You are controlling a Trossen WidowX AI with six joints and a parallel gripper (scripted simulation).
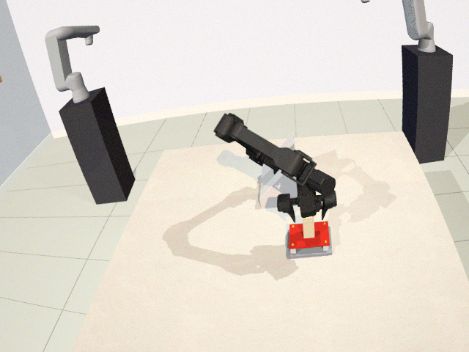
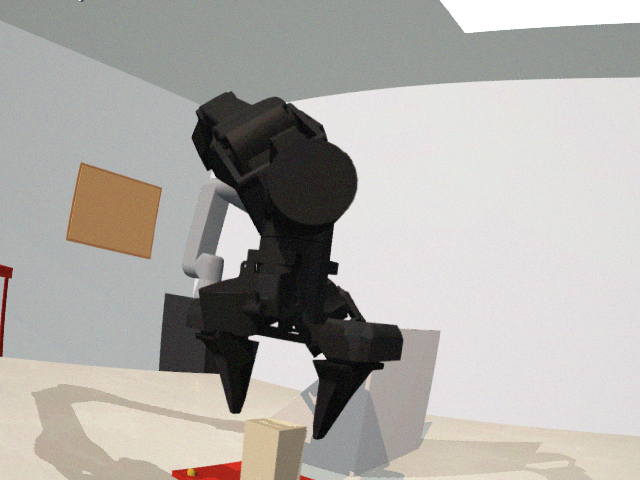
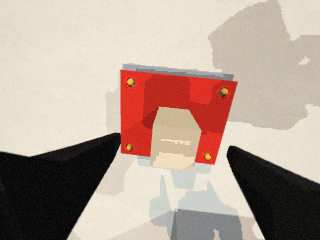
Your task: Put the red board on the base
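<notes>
Since the hand (image 1: 308,220) (image 2: 277,425) (image 3: 173,144) is wide w/ nothing btwn the fingers, main risk now is prob. the retreat: a sideways drift could let a fingertip clip the handle (image 1: 308,229) (image 2: 258,449) (image 3: 175,135) & tip or lift the board (image 1: 297,242) (image 2: 217,470) (image 3: 135,110). Straight up & away looks safest. Board is on the base (image 1: 310,254) (image 3: 150,69), handle up, on the worktop (image 1: 227,310) (image 2: 31,372) (image 3: 50,50); looks seated. If one corner's hung up on its pin, it'd prob. sit high; can't rule that out.

Top view gives the two near posts (image 1: 293,251) under the board; wrist doesn't. Wrist shows all 4 gold pins (image 1: 292,226) (image 2: 191,472) (image 3: 130,82) thru the holes most clearly; ext. gets just 1 & cuts off the base, but shows fingertips around handle-top height, apart from it.
</notes>
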